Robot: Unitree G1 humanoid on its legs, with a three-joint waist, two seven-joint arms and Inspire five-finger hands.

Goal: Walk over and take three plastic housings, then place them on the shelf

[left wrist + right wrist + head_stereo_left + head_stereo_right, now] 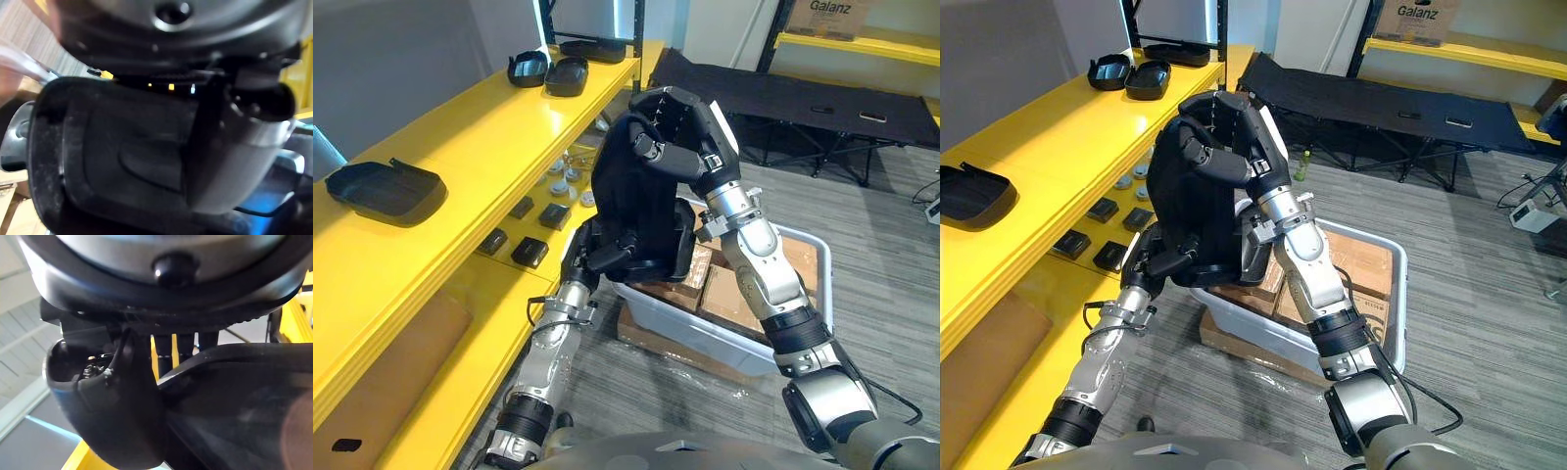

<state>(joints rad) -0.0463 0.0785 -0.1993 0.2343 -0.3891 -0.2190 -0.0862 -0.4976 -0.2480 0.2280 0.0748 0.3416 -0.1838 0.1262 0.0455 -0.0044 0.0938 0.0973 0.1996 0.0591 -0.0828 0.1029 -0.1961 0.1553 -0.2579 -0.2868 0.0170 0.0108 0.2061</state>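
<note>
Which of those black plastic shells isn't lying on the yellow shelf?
The shell gripped upright by the left hand and right hand; other shells lie on the shelf.

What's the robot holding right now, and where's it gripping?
A black plastic housing: right hand curled over its top edge, left hand gripping its bottom end.

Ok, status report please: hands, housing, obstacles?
Both left hand and right hand shut on black housing. Housing upright over grey bin. To left, yellow shelf; path looks free.

Black housing (622,211), yellow shelf (480,127) — pale grey bin (705,338), brown boxes (729,294)
</note>
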